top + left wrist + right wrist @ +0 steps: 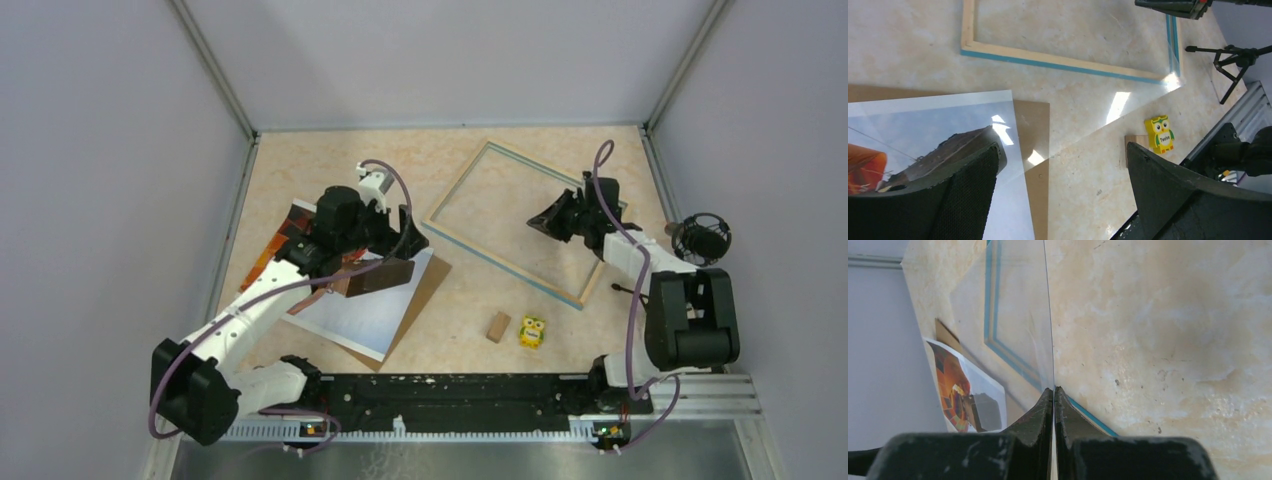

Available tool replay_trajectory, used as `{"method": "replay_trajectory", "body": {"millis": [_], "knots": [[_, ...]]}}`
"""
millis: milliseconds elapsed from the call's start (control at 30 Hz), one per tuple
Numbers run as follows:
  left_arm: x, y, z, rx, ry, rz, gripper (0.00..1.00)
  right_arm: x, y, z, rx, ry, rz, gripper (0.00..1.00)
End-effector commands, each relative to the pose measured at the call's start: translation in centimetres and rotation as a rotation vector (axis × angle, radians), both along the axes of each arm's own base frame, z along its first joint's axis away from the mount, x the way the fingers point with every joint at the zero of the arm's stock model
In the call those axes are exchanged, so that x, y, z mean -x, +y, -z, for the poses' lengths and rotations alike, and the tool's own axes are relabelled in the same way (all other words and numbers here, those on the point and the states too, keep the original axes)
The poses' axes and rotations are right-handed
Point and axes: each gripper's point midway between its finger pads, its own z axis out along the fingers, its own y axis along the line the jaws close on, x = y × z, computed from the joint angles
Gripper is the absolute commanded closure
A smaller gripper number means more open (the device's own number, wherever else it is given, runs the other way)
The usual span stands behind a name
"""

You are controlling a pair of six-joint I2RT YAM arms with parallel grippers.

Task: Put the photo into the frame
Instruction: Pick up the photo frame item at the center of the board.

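Laying the clear sheet in the frame is the step you are on, by my reading. The photo lies flat at the left of the counter (300, 160), on top of the brown backing board (1033, 120), and nothing has hold of it yet. Your left gripper (1063, 150) hangs well above it with the jaws spread as wide as they go and empty. One finger is over the print's pale sky and the other is out past the board's edge. The left arm reaches forward from its base, elbow bent and wrist tipped down toward the print.

Picking up the photo will call for care. The print lies flush on the board, so you will probably need to work one finger under a free edge or corner, then close gently so the paper doesn't crease.

Further right, the frame (1058, 62) rests on the counter, well apart from the photo, with the clear sheet over its opening. A wooden block (497, 326) and a yellow owl toy (1159, 134) sit near its closest corner.

At the far right, your right gripper (1053, 388) is over the frame's right side, arm folded back toward its base. Its jaws are pressed together, apparently on the edge of the thin clear sheet (1013, 300).
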Motion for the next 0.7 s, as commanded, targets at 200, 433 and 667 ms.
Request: {"method": "replay_trajectory", "body": {"millis": [200, 433, 667], "knots": [[-1.1, -1.4, 7.4, 0.026, 0.23, -0.075, 0.02, -1.9, 2.1, 1.4, -0.136, -0.054, -0.161, 0.91], [0.0, -0.6, 13.4, 0.037, 0.408, -0.192, 0.02, -1.2, 2.7, 2.8, -0.186, -0.043, -0.294, 0.71], [1.1, -0.3, 14.7, 0.082, 0.41, -0.212, 0.02, -0.9, 4.1, 3.3, -0.283, -0.067, -0.387, 0.58]]}}
